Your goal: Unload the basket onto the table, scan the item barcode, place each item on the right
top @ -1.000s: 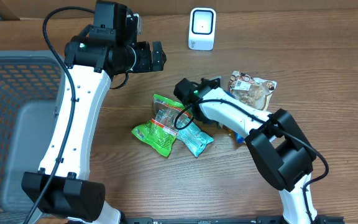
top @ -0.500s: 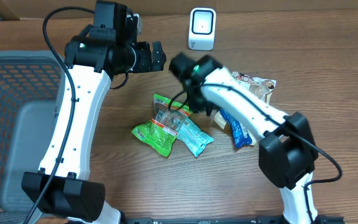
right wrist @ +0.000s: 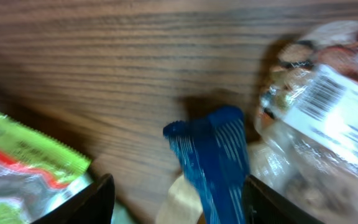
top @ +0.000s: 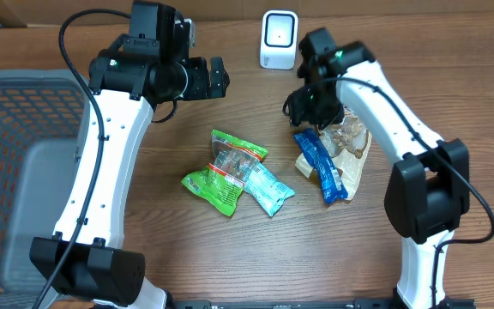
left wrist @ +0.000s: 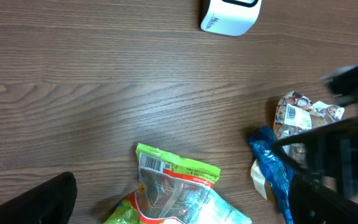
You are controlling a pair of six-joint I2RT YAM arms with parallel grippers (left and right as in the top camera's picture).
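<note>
Right gripper [right wrist: 178, 180] hangs over the tabletop [top: 187, 249] right of its centre, with its jaws well apart and nothing between them. Under it lies a blue packet [top: 320, 163], with one crimped end toward the far edge. That end shows between the two fingers in the wrist view, but neither finger appears to touch it. A clear bag [top: 350, 142] with a white barcode label facing up lies against the blue packet's right side, partly under it. The white scanner [top: 279, 39] stands near the middle of the far edge, beyond the gripper and apart from both packets. Left gripper [top: 221, 79] hovers left of the scanner toward the far edge, spread fully wide and empty. At the centre of the tabletop lie a green bag [top: 234, 154] and a teal packet [top: 268, 189], overlapping one another. A grey basket [top: 7, 112] sits at the left edge.
</note>
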